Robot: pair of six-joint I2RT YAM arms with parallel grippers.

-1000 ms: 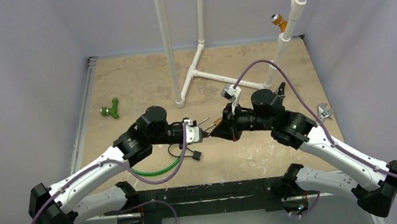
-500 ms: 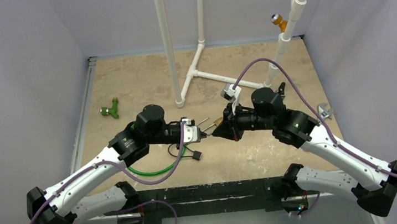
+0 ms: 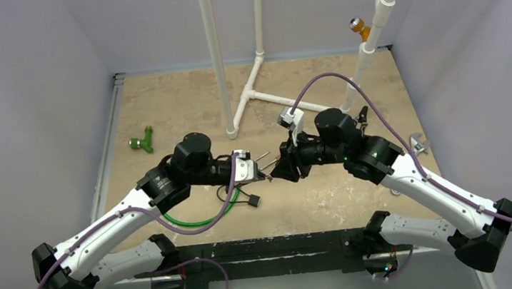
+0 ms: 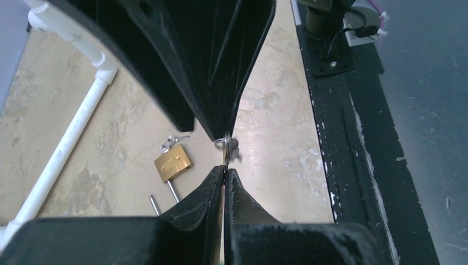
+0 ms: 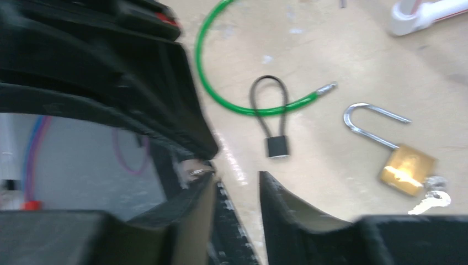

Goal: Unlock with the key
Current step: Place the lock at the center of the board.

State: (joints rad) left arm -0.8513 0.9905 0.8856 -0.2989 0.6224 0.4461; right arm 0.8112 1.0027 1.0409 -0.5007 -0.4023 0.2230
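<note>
Over the desk (image 3: 184,102) we see the right claw (image 5: 236,179), narrowly parted around nothing, tip to tip with the left claw (image 4: 224,171). The brass padlock (image 5: 407,168) lies on the desk nearby, shackle open. The small key (image 4: 228,148) sits pinched in the left claw's closed tips.

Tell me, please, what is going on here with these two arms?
The two arms meet tip to tip above the table. The left gripper is shut on a small key with a ring. The right gripper faces it, jaws apart, gripping nothing. Below them on the table lie a brass padlock with keys at its base, a small black cable lock and a green cable. The held key is not yet at either lock.
</note>
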